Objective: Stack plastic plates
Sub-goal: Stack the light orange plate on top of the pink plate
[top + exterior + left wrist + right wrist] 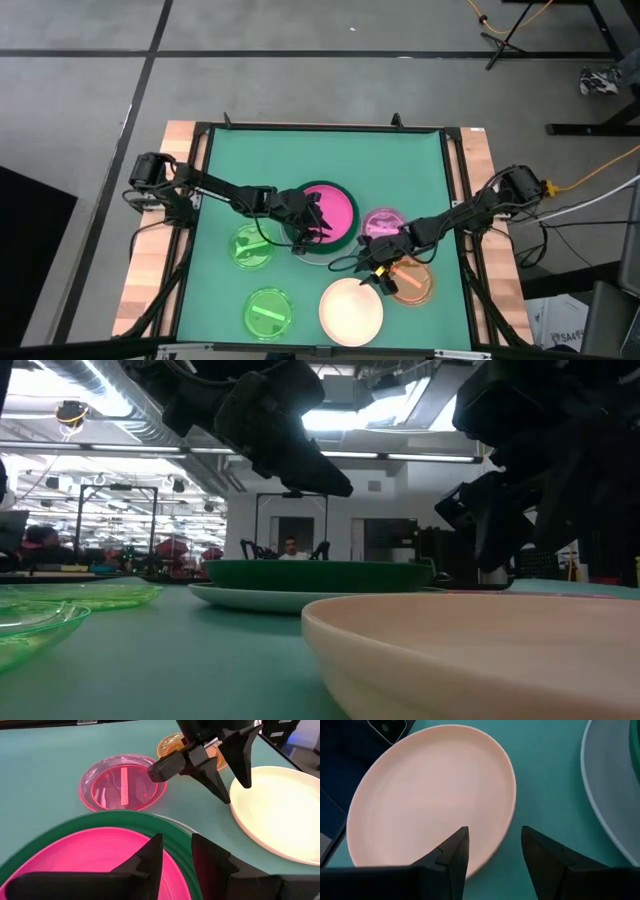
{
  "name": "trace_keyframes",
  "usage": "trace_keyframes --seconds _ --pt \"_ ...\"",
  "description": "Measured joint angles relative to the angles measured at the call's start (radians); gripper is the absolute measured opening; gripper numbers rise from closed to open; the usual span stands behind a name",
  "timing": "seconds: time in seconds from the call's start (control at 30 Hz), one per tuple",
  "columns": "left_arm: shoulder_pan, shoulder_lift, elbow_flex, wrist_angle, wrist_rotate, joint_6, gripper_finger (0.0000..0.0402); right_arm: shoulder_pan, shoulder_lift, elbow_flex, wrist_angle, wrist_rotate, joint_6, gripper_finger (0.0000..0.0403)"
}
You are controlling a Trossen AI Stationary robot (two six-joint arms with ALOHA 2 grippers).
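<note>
A pink plate [332,208] lies in a dark green plate [345,236], which sits on a large pale blue-white plate [240,598] at mid table. My left gripper [177,852] hovers open above this stack's near rim, one finger over the pink plate [95,855], one beyond the green rim [170,827]. My right gripper [492,847] is open, pointing down above the far edge of the cream plate [430,795]. The magenta plate [382,222], the orange plate [415,285] and two translucent green plates [250,247] [268,312] lie flat on the mat.
The green mat [230,170] is bounded by a dark frame [320,127] and wooden side boards. The two grippers are close together, with the right gripper [227,775] just to the near right of the stack. The far end of the mat is bare. A person [290,547] sits in the room behind.
</note>
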Motion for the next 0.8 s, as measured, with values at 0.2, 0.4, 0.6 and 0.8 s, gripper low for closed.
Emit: trace_keyframes --seconds 0.2,0.4,0.6,0.8 --pt "0.000 0.000 0.000 0.000 0.000 0.000 0.0096 0.000 0.000 0.000 0.000 0.000 0.012 0.0170" --pt "0.000 0.000 0.000 0.000 0.000 -0.001 0.0096 0.000 0.020 0.000 0.002 -0.011 0.012 0.0170" --pt "0.000 0.000 0.000 0.000 0.000 -0.001 0.0096 0.000 0.081 0.000 0.008 -0.049 0.037 0.0170" --pt "0.000 0.000 0.000 0.000 0.000 -0.002 0.0096 0.000 0.100 0.000 0.016 -0.054 0.039 0.0170"
